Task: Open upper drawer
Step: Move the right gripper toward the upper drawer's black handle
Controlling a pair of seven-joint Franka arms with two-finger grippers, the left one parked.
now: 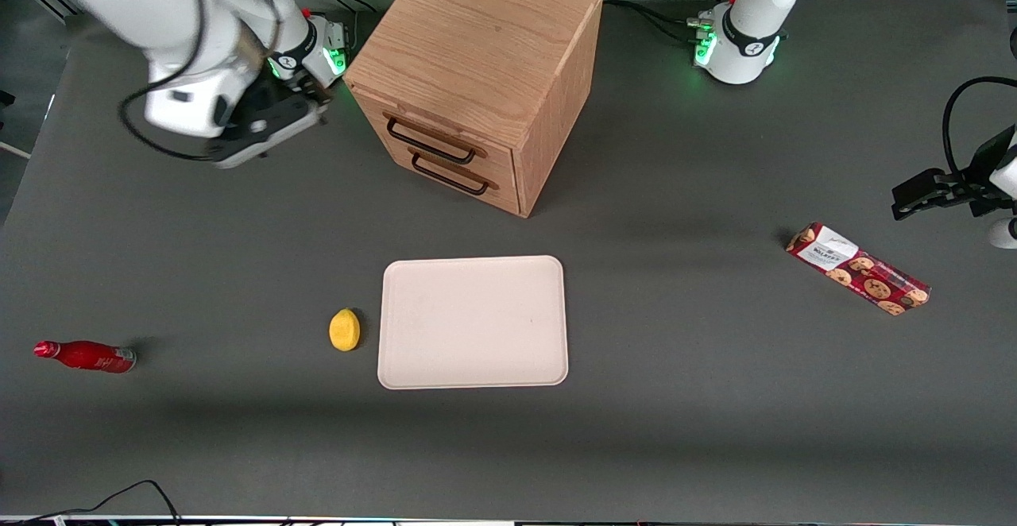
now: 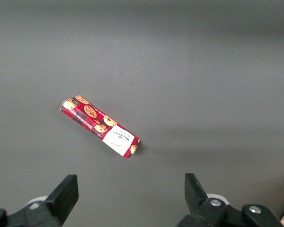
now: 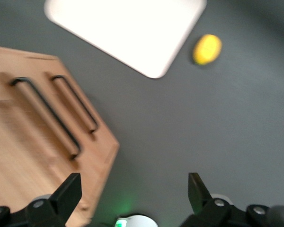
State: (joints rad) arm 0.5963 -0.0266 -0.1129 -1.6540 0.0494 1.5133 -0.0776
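One cabinet (image 1: 477, 73) with two drawers is seen on the tabletop (image 1: 675, 431); both are shut, so any contents are hidden. The upper drawer (image 1: 433, 138) sits just above the lower drawer (image 1: 453, 174), each with one black bar handle. One tray (image 1: 473, 322) lies empty, nearer the front camera than the cabinet. One lemon (image 1: 344, 329) is set just beside the tray at its 9 o'clock. One red bottle (image 1: 86, 356) lies toward the working arm's end, one cookie box (image 1: 858, 268) toward the parked arm's. The gripper (image 3: 135, 189) is held above the tabletop beside the cabinet, touching nothing, its jaws spread; its fingertips are visible in the wrist view.
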